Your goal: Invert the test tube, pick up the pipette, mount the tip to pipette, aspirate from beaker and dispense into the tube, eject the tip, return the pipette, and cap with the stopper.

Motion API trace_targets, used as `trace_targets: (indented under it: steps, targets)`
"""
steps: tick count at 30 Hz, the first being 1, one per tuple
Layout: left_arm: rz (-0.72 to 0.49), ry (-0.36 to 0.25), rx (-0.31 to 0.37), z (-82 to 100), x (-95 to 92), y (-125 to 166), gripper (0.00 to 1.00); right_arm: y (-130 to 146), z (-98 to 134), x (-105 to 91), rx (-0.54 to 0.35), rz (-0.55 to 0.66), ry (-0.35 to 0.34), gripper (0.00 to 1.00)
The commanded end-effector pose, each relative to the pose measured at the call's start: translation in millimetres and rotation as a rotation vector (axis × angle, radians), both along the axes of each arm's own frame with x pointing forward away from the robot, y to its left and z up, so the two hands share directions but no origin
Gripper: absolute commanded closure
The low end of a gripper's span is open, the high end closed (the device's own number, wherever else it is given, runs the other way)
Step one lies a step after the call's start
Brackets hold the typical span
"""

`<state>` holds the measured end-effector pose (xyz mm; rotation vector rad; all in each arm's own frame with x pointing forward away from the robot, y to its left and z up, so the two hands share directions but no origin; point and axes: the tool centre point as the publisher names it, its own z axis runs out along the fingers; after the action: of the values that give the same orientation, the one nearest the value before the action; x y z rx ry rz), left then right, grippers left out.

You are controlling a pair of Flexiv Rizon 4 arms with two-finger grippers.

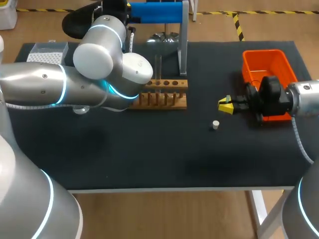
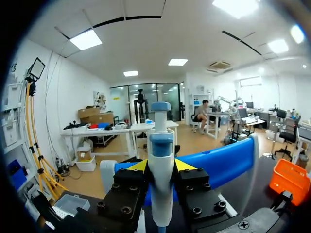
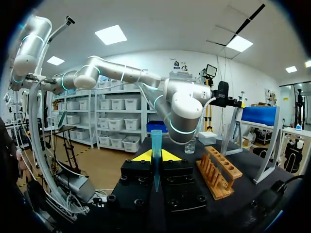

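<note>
Head view: the left arm [image 1: 75, 84] reaches to the blue pipette stand [image 1: 159, 12] behind the wooden rack [image 1: 163, 93]; the right gripper [image 1: 226, 105] hangs near the orange bin [image 1: 266, 62], with the white stopper [image 1: 215, 125] lying on the table [image 1: 149, 159] close by; a low sweep could knock the stopper away. Left wrist view: the left gripper [image 2: 161, 167] clamps the pipette [image 2: 161, 145] from both sides, close against the stand; a skewed lift may snag it there. Right wrist view: the right gripper pinches the blue pipette tip [image 3: 156, 143] upright, fingers nearly together; a tilted tip would likely miss the pipette's nozzle.
</note>
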<state>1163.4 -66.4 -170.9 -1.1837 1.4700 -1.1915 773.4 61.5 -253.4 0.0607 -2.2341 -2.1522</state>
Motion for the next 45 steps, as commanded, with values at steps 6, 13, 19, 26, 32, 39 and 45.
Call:
trace_targets:
  steps: [6,13,19,26,32,39,45]
  targets:
    - [-0.268,0.016,0.02,36.6,-44.7,1.6,1.0,-0.4,0.2,-0.8,-0.001,-0.001,0.0,1.0]
    - [-0.414,0.005,0.024,53.2,-84.3,-11.3,1.0,-0.4,0.2,-0.8,-0.001,-0.001,0.0,1.0]
    - [-0.527,0.026,-0.006,54.3,-120.5,-21.6,1.0,-0.4,0.2,-0.8,-0.001,-0.001,0.0,1.0]
    - [-0.593,0.021,-0.003,63.5,-165.1,-17.3,1.0,-0.4,0.2,-0.8,-0.001,-0.001,0.0,1.0]
    - [-0.593,0.021,-0.003,63.5,-165.1,-17.3,1.0,-0.4,0.2,-0.8,-0.001,-0.001,0.0,1.0]
    - [-0.593,0.021,-0.003,63.5,-165.1,-17.3,1.0,-0.4,0.2,-0.8,-0.001,-0.001,0.0,1.0]
    - [-0.626,-0.007,0.021,71.3,-169.2,-18.5,1.0,-0.4,0.2,-0.8,-0.001,-0.001,0.0,1.0]
